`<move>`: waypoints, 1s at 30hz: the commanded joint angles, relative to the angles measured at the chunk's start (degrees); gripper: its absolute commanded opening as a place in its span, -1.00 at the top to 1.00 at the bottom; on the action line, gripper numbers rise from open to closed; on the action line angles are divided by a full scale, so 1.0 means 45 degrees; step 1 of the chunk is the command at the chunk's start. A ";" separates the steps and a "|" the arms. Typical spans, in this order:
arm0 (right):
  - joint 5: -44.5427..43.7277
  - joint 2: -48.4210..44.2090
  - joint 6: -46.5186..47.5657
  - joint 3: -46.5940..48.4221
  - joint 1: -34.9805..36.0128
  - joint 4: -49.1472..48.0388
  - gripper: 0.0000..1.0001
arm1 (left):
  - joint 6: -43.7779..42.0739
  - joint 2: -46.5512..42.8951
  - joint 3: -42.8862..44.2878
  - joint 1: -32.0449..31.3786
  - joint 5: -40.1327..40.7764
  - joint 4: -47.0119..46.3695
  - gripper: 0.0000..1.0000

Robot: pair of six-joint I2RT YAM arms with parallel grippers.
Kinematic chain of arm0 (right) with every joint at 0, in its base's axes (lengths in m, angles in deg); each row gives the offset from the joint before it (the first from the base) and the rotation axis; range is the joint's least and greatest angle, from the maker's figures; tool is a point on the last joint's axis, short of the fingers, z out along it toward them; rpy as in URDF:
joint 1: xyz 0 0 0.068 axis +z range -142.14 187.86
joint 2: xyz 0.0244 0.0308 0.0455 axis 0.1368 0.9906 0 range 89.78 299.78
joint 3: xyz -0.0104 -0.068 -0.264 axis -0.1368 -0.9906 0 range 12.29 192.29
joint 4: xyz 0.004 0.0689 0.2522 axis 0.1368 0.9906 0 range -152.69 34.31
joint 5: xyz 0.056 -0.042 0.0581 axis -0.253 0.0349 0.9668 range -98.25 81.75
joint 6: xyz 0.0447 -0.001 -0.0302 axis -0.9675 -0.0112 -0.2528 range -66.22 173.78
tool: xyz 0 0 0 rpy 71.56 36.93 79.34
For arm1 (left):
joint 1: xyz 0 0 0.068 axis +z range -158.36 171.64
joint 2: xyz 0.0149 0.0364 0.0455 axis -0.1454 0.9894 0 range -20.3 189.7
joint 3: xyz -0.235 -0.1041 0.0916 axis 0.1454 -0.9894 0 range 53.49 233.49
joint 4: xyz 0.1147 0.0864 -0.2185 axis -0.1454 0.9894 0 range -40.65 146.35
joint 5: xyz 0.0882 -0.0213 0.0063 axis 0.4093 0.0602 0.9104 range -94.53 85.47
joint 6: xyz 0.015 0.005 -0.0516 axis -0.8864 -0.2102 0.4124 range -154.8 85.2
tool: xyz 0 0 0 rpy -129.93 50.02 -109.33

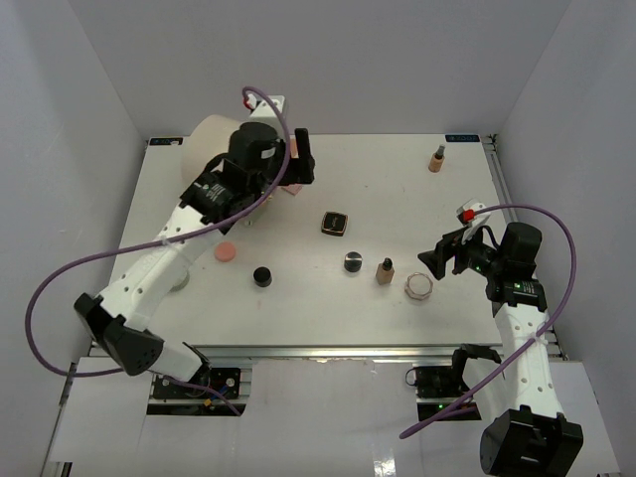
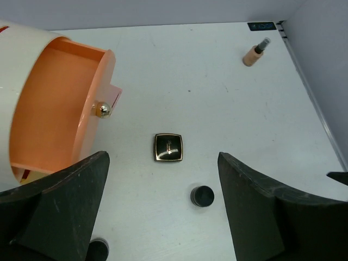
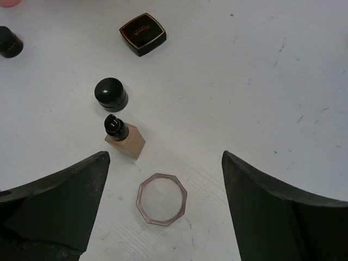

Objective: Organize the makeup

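Hovering spread wide beside the open orange drawer point(image 2: 54, 109), the left fingers point(image 2: 65, 206) face the square compact point(image 2: 168, 148) just ahead; farther right, the right fingers point(image 3: 60, 201), also spread and empty, line up on the clear jar point(image 3: 161, 198), nearer that arm

White table point(image 1: 397, 179) carries compact point(image 1: 335, 223); bottles point(image 1: 385, 270); jars point(image 1: 353, 261).

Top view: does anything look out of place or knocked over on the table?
Nothing looks spilled or broken. One bottle sits alone near the far right corner, away from the group around the compact; I cannot tell whether it is upright. The drawer stands open.
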 commanded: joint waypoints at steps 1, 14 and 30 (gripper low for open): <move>0.2023 -0.0001 0.1340 -0.0102 -0.0067 0.0479 -0.81 | -0.0874 -0.1726 -0.1249 0.1045 -0.3538 -0.0485 -0.80; 0.3203 0.0022 0.2668 -0.0199 -0.0082 0.1175 -0.84 | 0.3114 -0.3991 -0.8691 0.1298 -0.5331 0.0578 -0.75; 0.2969 0.0021 0.2649 -0.0147 -0.0116 0.1184 -0.81 | 0.4031 -0.1248 -1.0396 0.1396 -0.0997 -0.1113 -0.83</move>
